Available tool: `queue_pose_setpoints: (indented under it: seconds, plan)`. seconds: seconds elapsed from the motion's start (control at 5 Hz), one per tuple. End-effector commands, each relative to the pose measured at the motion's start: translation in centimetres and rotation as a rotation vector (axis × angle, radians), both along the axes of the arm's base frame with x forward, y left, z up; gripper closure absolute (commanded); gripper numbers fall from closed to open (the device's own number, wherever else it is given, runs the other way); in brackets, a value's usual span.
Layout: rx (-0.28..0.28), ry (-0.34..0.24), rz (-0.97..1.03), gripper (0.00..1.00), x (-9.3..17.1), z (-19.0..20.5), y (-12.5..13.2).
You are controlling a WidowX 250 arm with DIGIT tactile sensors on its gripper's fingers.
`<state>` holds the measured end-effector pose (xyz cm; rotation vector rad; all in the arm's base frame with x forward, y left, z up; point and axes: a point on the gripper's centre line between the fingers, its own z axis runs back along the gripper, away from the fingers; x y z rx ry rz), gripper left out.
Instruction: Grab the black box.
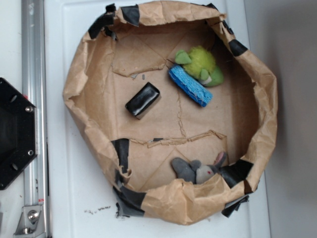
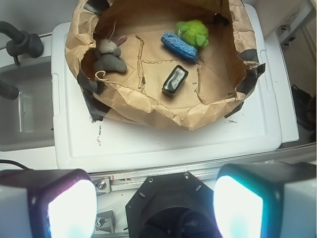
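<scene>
The black box (image 1: 142, 99) is a small glossy black block. It lies tilted on the floor of a brown paper basin (image 1: 79, 74), left of middle. It also shows in the wrist view (image 2: 175, 80), far ahead of me. My gripper (image 2: 156, 208) is open and empty. Its two fingers (image 2: 69, 208) stand wide apart at the bottom of the wrist view, over the black robot base (image 2: 168, 198), well short of the basin. The gripper is out of the exterior view.
A blue ridged sponge (image 1: 190, 87) and a green plush toy (image 1: 200, 65) lie at the basin's far right. A grey plush mouse (image 1: 198, 170) sits by the near wall. Black tape patches (image 1: 121, 148) line the rim. The basin stands on a white lid (image 2: 163, 144). A metal rail (image 1: 33, 99) runs beside it.
</scene>
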<state>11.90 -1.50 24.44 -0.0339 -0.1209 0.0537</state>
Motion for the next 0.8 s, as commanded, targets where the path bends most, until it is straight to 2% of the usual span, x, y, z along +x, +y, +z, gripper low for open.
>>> queue_pose_setpoints:
  seconds: [0.0, 0.2, 0.4, 0.6]
  plan:
    - [0.0, 0.0, 0.0, 0.0, 0.0, 0.0, 0.0]
    - [-0.054, 0.002, 0.116, 0.0, 2.4, 0.3, 2.0]
    - [-0.026, 0.001, 0.177, 0.0, 4.8, -0.4, 3.9]
    - [-0.039, -0.005, 0.225, 0.0, 6.6, -1.5, 4.9]
